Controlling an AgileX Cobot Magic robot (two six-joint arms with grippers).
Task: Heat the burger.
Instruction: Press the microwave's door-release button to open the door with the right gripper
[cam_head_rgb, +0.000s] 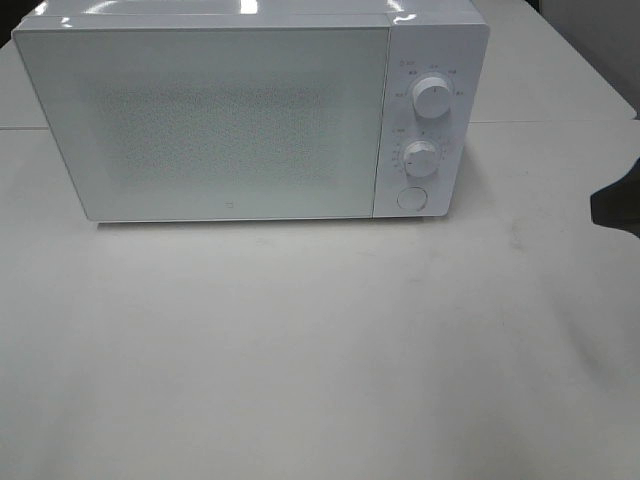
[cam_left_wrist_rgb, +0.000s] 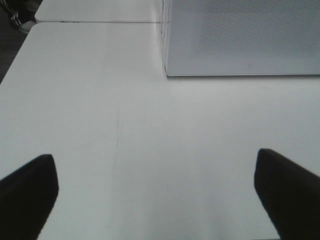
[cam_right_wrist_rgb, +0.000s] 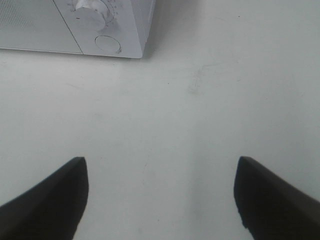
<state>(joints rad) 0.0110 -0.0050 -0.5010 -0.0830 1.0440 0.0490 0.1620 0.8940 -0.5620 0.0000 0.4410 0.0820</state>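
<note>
The white microwave (cam_head_rgb: 205, 120) sits shut near the far edge of the table (cam_head_rgb: 320, 350). The left claw (cam_left_wrist_rgb: 155, 195) and the right claw (cam_right_wrist_rgb: 160, 200) gape wide, holding nothing.

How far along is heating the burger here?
Done: cannot tell. The microwave door is shut and no burger shows in any view; it could be inside. In hand: nothing; the left gripper and right gripper are open and empty above the table. Left: no gripper is at the knobs, so setting the heat may remain.
</note>
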